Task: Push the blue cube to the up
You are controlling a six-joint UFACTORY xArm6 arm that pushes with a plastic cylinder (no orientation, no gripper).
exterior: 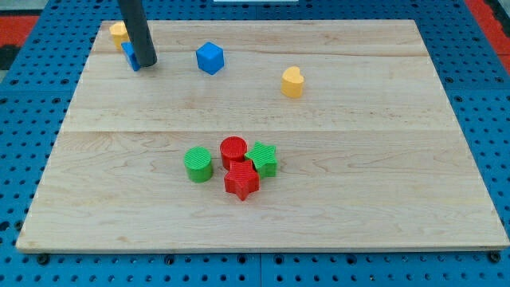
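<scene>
Pale wooden table (382, 207) on a blue pegboard is seen from above its near edge; the blue cube (209, 57) lies near the view's top, left of centre, with my tip (146, 62) to its left, against another blue block (129, 56) and a yellow block (119, 32). No jaws are fitted, so no jaw state can be told; for a clean push, the tip is best brought round below the cube, centred on its lower face, and driven straight toward the view's top.
</scene>
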